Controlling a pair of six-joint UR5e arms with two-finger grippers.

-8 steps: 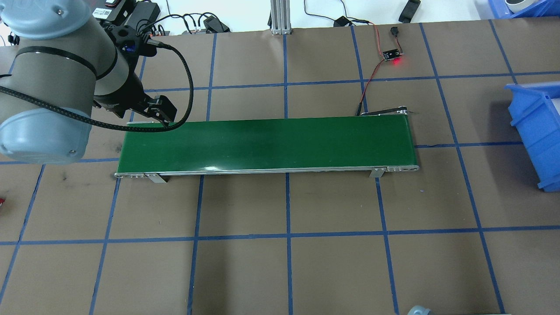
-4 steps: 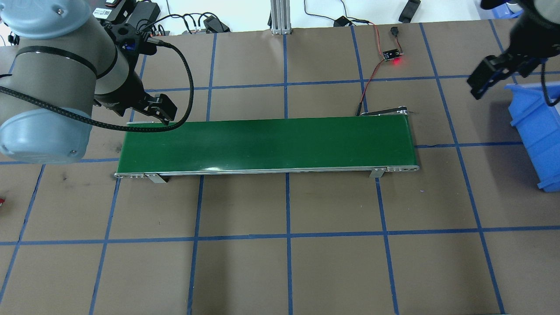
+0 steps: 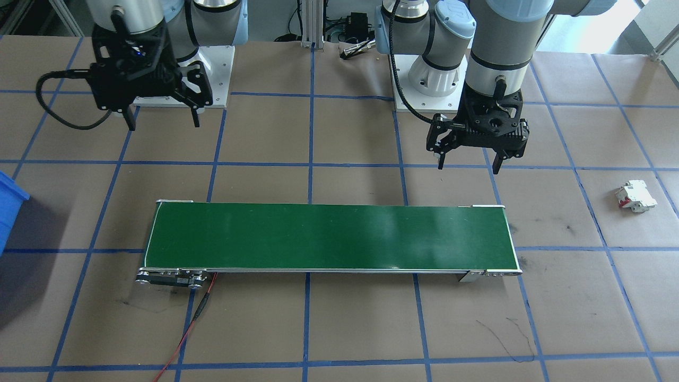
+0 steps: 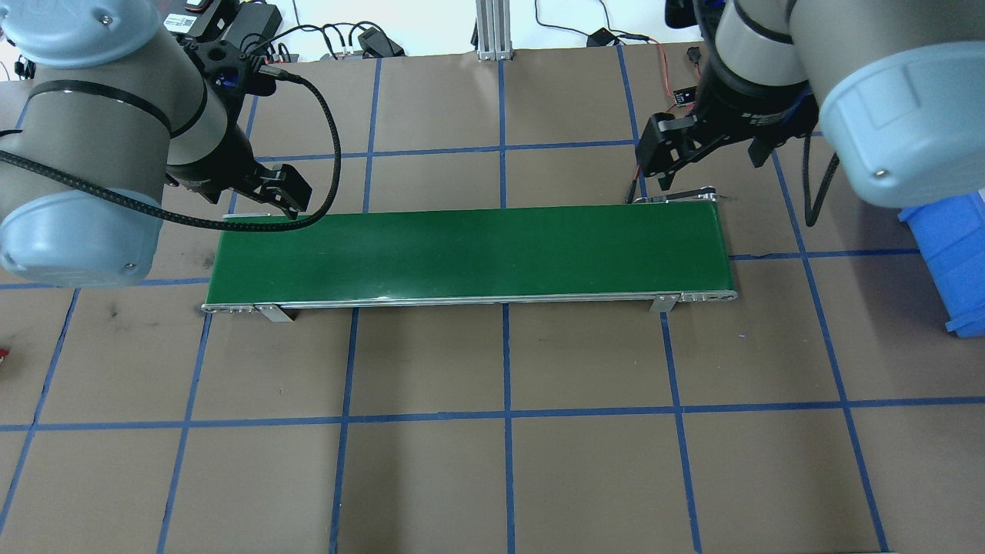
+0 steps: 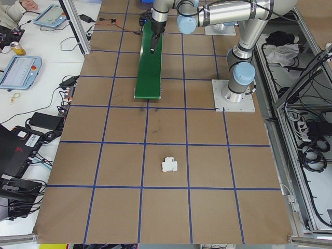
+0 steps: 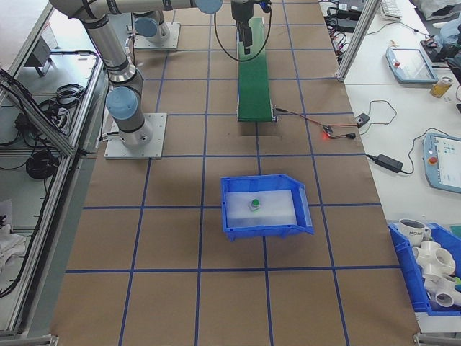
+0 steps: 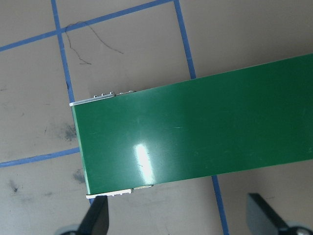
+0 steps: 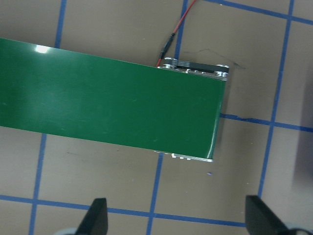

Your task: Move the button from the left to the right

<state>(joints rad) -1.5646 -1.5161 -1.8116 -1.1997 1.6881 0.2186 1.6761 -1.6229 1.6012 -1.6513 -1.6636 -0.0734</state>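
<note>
The left gripper (image 3: 467, 159) hangs with its jaws spread wide and nothing between them, above the table just on the robot's side of the left end of the green conveyor belt (image 3: 329, 237). In its wrist view the two dark fingertips (image 7: 95, 221) stand well apart at the bottom edge, with the belt's end and a crossing of blue tape lines below them.

The right gripper (image 3: 162, 118) is likewise released, its jaws wide apart and empty, hovering above the table near the belt's right end, on the robot's side. Its wrist view shows both fingertips (image 8: 98, 215) far apart, the belt's end with its roller, and a thin red wire (image 8: 176, 24) running away from it.

The button (image 6: 255, 204) sits in a blue bin (image 6: 266, 229) on the table beyond the right end of the belt, well apart from both grippers; its green cap faces up and it rests on a pale liner inside the bin.

A white breaker with red parts (image 3: 635, 196) lies on the brown paper well to the left of the belt. Farther off, a small circuit board (image 6: 328, 132) with a red light lies on the far side of the table, joined to the belt by the wire.
</note>
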